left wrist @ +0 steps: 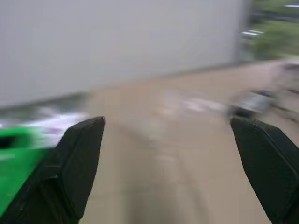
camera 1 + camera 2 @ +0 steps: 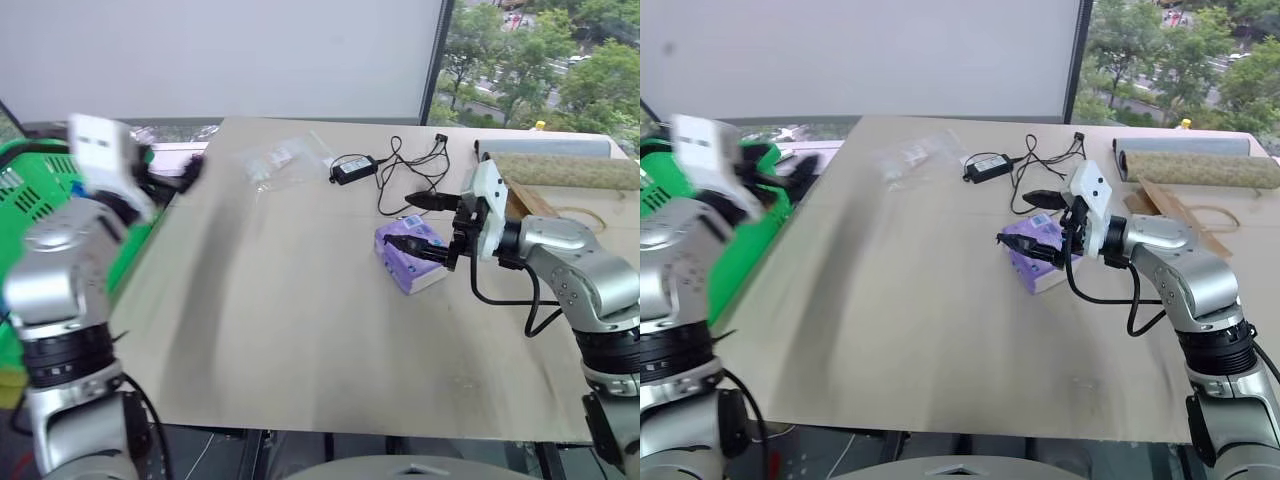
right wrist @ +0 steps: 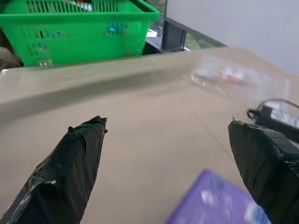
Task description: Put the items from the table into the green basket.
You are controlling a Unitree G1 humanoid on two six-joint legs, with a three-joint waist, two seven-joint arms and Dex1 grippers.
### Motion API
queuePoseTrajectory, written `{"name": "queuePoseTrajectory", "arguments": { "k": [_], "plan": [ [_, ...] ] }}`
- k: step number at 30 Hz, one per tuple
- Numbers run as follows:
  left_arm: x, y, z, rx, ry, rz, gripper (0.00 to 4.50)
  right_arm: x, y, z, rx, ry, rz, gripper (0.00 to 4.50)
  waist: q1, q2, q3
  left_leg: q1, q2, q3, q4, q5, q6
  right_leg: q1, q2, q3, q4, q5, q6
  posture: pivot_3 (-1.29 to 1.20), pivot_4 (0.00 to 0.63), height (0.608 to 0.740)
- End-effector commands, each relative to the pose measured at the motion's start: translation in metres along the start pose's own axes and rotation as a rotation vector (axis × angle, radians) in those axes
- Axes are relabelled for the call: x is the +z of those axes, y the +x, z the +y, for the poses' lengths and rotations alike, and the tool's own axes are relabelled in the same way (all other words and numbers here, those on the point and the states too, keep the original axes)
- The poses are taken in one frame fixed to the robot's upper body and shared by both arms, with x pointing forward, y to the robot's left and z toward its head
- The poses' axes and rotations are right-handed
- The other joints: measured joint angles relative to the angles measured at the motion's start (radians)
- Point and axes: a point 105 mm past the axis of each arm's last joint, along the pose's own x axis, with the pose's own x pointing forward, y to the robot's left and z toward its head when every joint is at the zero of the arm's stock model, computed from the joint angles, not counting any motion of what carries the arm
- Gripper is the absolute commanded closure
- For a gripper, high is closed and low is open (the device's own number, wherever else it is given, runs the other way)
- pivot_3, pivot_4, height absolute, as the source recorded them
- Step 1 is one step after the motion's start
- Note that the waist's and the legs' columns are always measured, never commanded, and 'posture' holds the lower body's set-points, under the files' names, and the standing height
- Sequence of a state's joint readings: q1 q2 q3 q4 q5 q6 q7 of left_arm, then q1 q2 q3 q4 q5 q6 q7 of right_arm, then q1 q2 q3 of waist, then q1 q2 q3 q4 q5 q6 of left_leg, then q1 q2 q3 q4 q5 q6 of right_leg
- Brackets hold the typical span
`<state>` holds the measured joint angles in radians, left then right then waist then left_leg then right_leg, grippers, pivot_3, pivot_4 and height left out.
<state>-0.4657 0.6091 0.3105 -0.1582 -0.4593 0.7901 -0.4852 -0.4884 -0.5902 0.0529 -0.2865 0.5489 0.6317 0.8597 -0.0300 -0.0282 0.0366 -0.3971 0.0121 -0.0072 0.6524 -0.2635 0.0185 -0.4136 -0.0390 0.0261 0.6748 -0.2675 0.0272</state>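
- The soft, blocky purple tissue pack [image 2: 408, 254] is lying on the wide beige-tan counter [image 2: 300, 330], directly in front of the right gripper [image 2: 417, 224], whose jaws are standing wide apart with nothing between them; one black finger is reaching over the pack's top and the other is hovering beyond its far side.
- Whether either finger is touching the pack cannot be told.
- In the right wrist view the pack's purple corner [image 3: 219, 200] is sitting low between the two fingers, nearer one of them.
- The bright green plastic basket with slotted sides [image 3: 79, 30] is standing well beyond those jaws, past the counter's far edge from them.
- The left gripper [image 1: 170, 158] is blurring beside that basket, at the counter's edge, its jaws spread wide and gripping nothing.
- A black power adapter with tangled cable [image 2: 353, 168] is lying just beyond the right jaws.
- A clear plastic bag [image 2: 285, 160] is resting farther on.
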Motion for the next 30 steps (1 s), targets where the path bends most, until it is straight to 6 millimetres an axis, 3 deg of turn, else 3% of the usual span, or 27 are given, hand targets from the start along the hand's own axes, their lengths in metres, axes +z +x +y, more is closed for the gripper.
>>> {"name": "queuePoseTrajectory", "arguments": {
  "k": [1,4,9,20,24,27,30],
  "plan": [
    [-0.028,0.016,-0.072,-0.268,-0.149,0.093,0.06,0.010,-0.013,-0.001,-0.046,-0.052,-0.016,0.00,-0.008,0.001,0.000,0.000,0.000,0.000,0.001,0.000,0.000,0.000,0.001,0.000,0.001,0.000,0.000,-0.11,0.023,0.740],
    [-0.060,0.028,-0.118,-0.368,-0.247,0.192,0.06,0.001,-0.022,-0.004,-0.104,-0.062,0.021,0.00,-0.019,0.001,-0.001,0.000,-0.001,0.000,0.003,0.000,0.001,0.001,0.003,0.001,0.002,0.000,0.000,-0.14,0.024,0.740],
    [-0.082,0.042,-0.147,-0.374,-0.244,0.238,0.06,-0.012,-0.034,-0.007,-0.171,-0.086,0.082,0.00,-0.050,0.002,-0.001,0.002,-0.001,0.001,0.005,0.000,0.001,0.003,0.007,0.004,0.003,0.000,0.001,-0.19,0.022,0.740],
    [-0.092,0.077,-0.161,-0.263,-0.262,0.226,0.06,-0.016,-0.042,-0.001,-0.206,-0.087,0.099,0.00,-0.095,0.006,-0.003,0.006,-0.001,0.000,0.008,0.000,0.001,0.008,0.015,0.006,0.003,-0.001,0.002,-0.23,0.012,0.740],
    [-0.103,0.089,-0.158,-0.244,-0.144,0.259,0.06,-0.017,-0.042,0.001,-0.207,-0.089,0.108,0.00,-0.103,0.007,-0.003,0.008,-0.002,0.000,0.008,0.000,0.001,0.010,0.015,0.006,0.002,-0.001,0.002,-0.24,0.005,0.740],
    [-0.107,0.092,-0.161,-0.256,-0.141,0.265,0.84,-0.017,-0.043,0.002,-0.210,-0.087,0.109,0.00,-0.109,0.007,-0.003,0.012,-0.002,0.000,0.008,0.000,0.001,0.015,0.016,0.007,0.002,-0.002,0.003,-0.25,0.003,0.740],
    [-0.112,0.091,-0.164,-0.272,-0.137,0.276,2.31,-0.018,-0.043,0.004,-0.209,-0.081,0.113,0.00,-0.121,0.007,-0.003,0.016,-0.002,0.000,0.008,-0.001,0.003,0.019,0.016,0.007,0.000,-0.002,0.004,-0.25,0.005,0.740]
  ]
}}
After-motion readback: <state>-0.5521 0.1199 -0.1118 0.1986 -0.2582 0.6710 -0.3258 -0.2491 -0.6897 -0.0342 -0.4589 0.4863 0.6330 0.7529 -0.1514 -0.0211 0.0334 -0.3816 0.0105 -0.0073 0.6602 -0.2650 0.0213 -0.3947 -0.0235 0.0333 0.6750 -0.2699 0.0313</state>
